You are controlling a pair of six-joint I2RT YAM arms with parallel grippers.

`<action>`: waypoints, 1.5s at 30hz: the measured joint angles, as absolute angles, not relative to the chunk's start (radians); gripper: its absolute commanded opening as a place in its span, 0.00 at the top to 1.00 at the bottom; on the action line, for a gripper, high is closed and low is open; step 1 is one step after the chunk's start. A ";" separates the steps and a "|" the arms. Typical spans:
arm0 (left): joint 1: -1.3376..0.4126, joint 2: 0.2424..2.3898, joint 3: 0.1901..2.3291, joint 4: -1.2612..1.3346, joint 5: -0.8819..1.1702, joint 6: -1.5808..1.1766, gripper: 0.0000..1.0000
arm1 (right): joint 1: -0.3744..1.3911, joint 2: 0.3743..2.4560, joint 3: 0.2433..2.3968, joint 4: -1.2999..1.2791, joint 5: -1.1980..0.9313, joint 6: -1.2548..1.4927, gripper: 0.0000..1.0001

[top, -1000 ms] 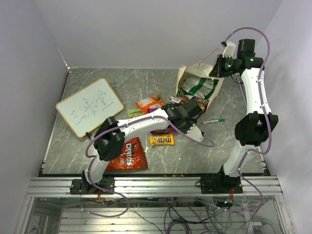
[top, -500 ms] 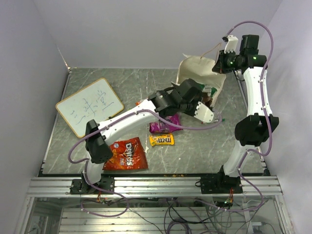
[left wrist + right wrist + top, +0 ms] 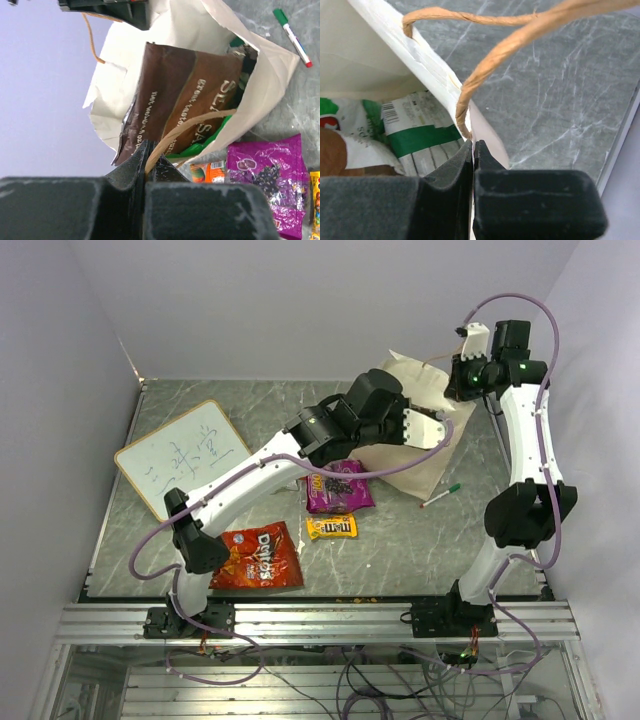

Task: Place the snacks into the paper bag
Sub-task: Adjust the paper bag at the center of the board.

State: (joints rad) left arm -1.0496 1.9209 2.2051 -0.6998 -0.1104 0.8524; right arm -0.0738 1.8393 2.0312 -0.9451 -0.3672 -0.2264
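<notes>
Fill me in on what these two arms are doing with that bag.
Both arms hold the paper bag: the left gripper is shut on one twisted handle, the right gripper pinches the rim by the other. A brown pouch and a green-white pouch are inside. The purple pouch, M&M's and Doritos bag lie on the table outside.

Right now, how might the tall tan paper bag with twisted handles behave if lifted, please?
The tan paper bag probably flops: its creased walls sag. The brown snack pouch at its mouth could slide out if tipped. The thin twisted handle might tear.
</notes>
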 measured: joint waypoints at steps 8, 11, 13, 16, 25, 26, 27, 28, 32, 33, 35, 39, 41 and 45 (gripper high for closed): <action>-1.032 1.921 2.218 -0.693 -0.097 0.773 0.93 | -0.075 1.837 2.018 -0.941 -0.319 -0.233 1.00; -1.019 1.917 2.194 -0.652 -0.097 0.714 0.93 | -0.075 1.836 2.018 -0.936 -0.299 -0.233 1.00; -1.009 1.913 2.172 -0.629 -0.095 0.666 0.93 | -0.075 1.832 2.009 -0.925 -0.279 -0.231 1.00; -0.993 1.906 2.152 -0.605 -0.069 0.585 0.93 | -0.075 1.813 1.970 -0.903 -0.260 -0.224 1.00; -0.978 1.901 2.136 -0.604 0.144 0.434 0.93 | -0.079 1.775 1.918 -0.865 -0.345 -0.197 0.96; -0.979 1.898 2.127 -0.602 0.147 0.421 0.93 | -0.079 1.775 1.918 -0.863 -0.356 -0.197 0.93; -0.979 1.896 2.119 -0.598 0.145 0.406 0.93 | -0.079 1.775 1.918 -0.864 -0.363 -0.197 0.90; -0.979 1.895 2.113 -0.592 0.139 0.389 0.93 | -0.079 1.776 1.922 -0.867 -0.369 -0.197 0.86; -0.979 1.895 2.109 -0.568 0.087 0.326 0.93 | -0.079 1.785 1.979 -0.883 -0.381 -0.199 0.68; -0.979 1.895 2.109 -0.563 0.073 0.316 0.93 | -0.079 1.785 1.996 -0.884 -0.382 -0.199 0.65; -0.979 1.895 2.109 -0.555 0.046 0.299 0.93 | -0.079 1.785 2.029 -0.887 -0.382 -0.202 0.60; -0.979 1.898 2.114 -0.550 0.024 0.283 0.93 | -0.079 1.785 2.073 -0.888 -0.372 -0.208 0.53; -0.979 1.898 2.114 -0.550 0.020 0.279 0.93 | -0.079 1.782 2.077 -0.888 -0.356 -0.212 0.50; -0.979 1.898 2.114 -0.550 0.015 0.280 0.93 | -0.079 1.765 2.075 -0.888 -0.312 -0.220 0.41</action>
